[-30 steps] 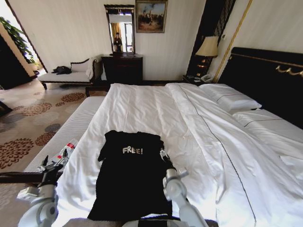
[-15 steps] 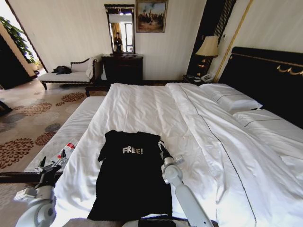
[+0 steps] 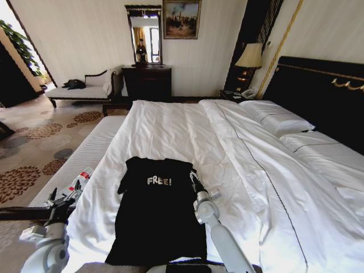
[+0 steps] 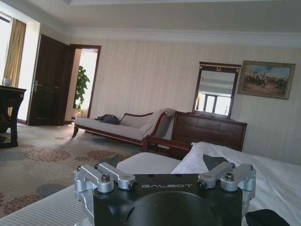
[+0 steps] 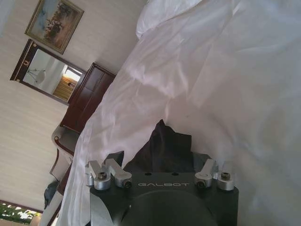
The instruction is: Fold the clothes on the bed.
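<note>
One black T-shirt [image 3: 156, 213] lies flat, lettering up, on the near end of the bed [image 3: 239, 170], atop the white duvet [image 3: 187, 136], collar toward the far end and hem toward the robot. Right gripper [image 3: 195, 183] sits at the shirt's right sleeve edge; in the right wrist view its jaws stand wide with dark cloth [image 5: 164, 148] between them, not pinched as far as can be seen. Left gripper [image 3: 63, 196] hangs off the bed's left side, well apart from the shirt, jaws also spread in its wrist view [image 4: 164, 181]. Judgement: thin cotton, light and limp; it will drape, bunch and drag over the duvet rather than hold shape, so shoulder seam and hem corner look like the best holds. Hem is cut off at the head view's lower edge; left sleeve is folded under or hard to make out against black.
</note>
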You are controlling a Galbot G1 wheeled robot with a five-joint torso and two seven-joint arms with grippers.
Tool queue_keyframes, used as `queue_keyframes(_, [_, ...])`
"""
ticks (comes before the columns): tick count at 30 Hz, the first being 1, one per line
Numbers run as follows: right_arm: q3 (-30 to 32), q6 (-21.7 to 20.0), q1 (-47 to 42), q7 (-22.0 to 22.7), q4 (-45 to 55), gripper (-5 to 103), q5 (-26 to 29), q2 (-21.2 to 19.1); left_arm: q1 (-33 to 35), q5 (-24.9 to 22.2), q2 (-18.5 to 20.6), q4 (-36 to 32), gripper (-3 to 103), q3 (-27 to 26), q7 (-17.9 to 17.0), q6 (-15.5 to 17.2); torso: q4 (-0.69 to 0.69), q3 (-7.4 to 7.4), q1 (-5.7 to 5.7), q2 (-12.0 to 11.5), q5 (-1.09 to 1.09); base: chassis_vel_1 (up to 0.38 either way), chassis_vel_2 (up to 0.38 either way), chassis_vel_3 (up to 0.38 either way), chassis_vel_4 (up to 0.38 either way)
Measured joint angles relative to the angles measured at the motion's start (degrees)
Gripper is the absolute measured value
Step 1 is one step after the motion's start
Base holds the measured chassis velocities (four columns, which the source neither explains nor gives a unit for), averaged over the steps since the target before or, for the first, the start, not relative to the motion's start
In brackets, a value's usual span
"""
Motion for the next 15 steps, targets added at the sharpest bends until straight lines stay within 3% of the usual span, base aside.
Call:
queue_keyframes(4, [-0.2,-0.1,0.7,0.1,-1.2,61,0.0,0.3,0.4,0.0,0.4,-0.1,100,-0.2,-0.1,0.0,0.00,0.00,0.00,0.0,0.00,0.000,0.000,0.000,0.000])
queue_keyframes(6, [-0.2,-0.1,0.9,0.1,-1.4,61,0.0,0.3,0.4,0.0,0.4,-0.1,100,-0.3,-0.1,0.0,0.00,0.00,0.00,0.0,0.00,0.000,0.000,0.000,0.000])
queue_keyframes(9, [-0.2,-0.2,1.5,0.2,-1.9,44,0.1,0.0,0.4,-0.1,0.6,-0.1,100,-0.4,-0.1,0.0,0.01,0.00,0.00,0.0,0.00,0.000,0.000,0.000,0.000])
queue_keyframes(15, [-0.1,-0.2,2.3,0.7,-2.4,28,0.4,-0.3,0.1,-0.1,0.5,0.0,100,-0.1,-0.1,0.0,0.00,0.00,0.00,0.0,0.00,0.000,0.000,0.000,0.000])
